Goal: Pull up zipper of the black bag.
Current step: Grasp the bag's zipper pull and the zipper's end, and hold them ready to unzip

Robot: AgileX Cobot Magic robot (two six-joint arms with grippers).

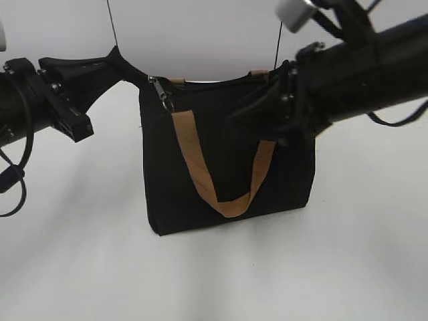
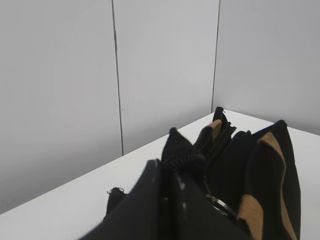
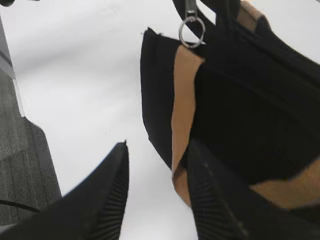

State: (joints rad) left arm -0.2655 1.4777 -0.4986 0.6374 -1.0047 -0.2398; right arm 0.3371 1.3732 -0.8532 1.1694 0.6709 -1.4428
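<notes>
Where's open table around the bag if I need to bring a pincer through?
Bare white table lies in front of the black bag and on its lower left. Crowded: the bag's top rim, with the left pincer on its left corner and the right pincer against its upper right.

Both arms cut off by the exterior view's side edges, right gripper [image 1: 257, 103] covering the black bag's [image 1: 200, 194] upper right corner, zipper [image 1: 200, 81] line mostly hidden, bag cropped in both wrist views, right gripper blurred against fabric.

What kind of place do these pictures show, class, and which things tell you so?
Probably a robot test booth: a plain white table, bare grey panel walls meeting in a corner, and one black bag between two robot arms.
</notes>
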